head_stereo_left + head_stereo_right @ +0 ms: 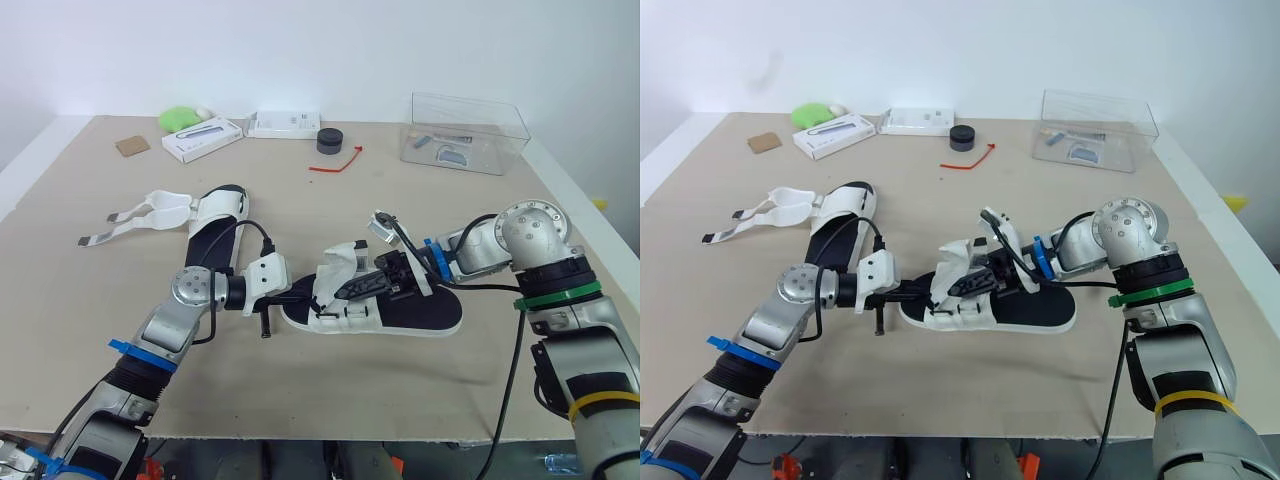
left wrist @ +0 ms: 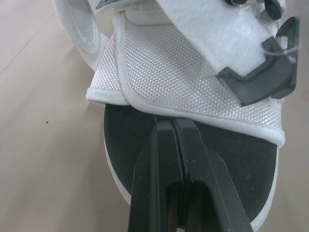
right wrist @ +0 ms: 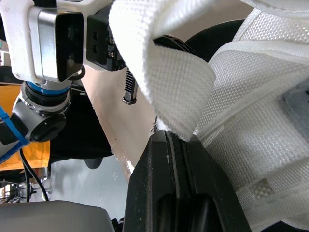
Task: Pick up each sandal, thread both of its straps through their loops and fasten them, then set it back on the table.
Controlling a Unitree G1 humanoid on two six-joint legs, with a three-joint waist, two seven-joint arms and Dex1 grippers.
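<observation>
With the near sandal (image 1: 420, 312) mid-threading, the right fingers (image 3: 193, 183) pinch its strap (image 3: 164, 72) and the left fingers (image 2: 203, 169) press shut against its upper (image 2: 183, 67); next, the strap probably needs feeding through its loop.

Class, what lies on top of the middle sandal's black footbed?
White straps folded over its left part, the right hand pinching one; the footbed under them is hidden, its right end bare.

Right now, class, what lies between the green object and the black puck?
Two white boxes: the angled box beside the green object, and the straight box nearer the black puck. Both eye views show this.
</observation>
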